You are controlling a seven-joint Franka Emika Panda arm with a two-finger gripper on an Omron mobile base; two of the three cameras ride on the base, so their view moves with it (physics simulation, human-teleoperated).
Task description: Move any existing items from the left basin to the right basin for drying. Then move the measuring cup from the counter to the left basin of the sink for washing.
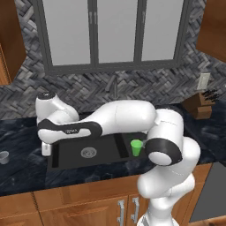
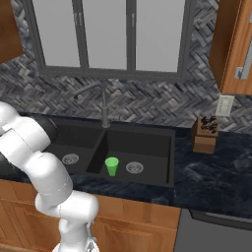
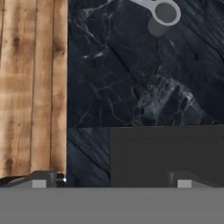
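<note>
Pincer [image 3: 111,183] spread wide and empty over the sink's [image 1: 70,154] left corner.
Its fingertips [image 3: 38,181] straddled the basin edge and counter [image 3: 131,78]; ahead of it sat the measuring cup [image 3: 162,13], while the green tumbler [image 1: 137,148] stood well behind in the right basin [image 2: 147,147].

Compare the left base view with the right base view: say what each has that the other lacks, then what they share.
Left base view alone: the measuring cup on the counter at far left. Right base view alone: the right basin's drain. Both: the green tumbler upright in the right basin, the faucet and the knife block.
</note>
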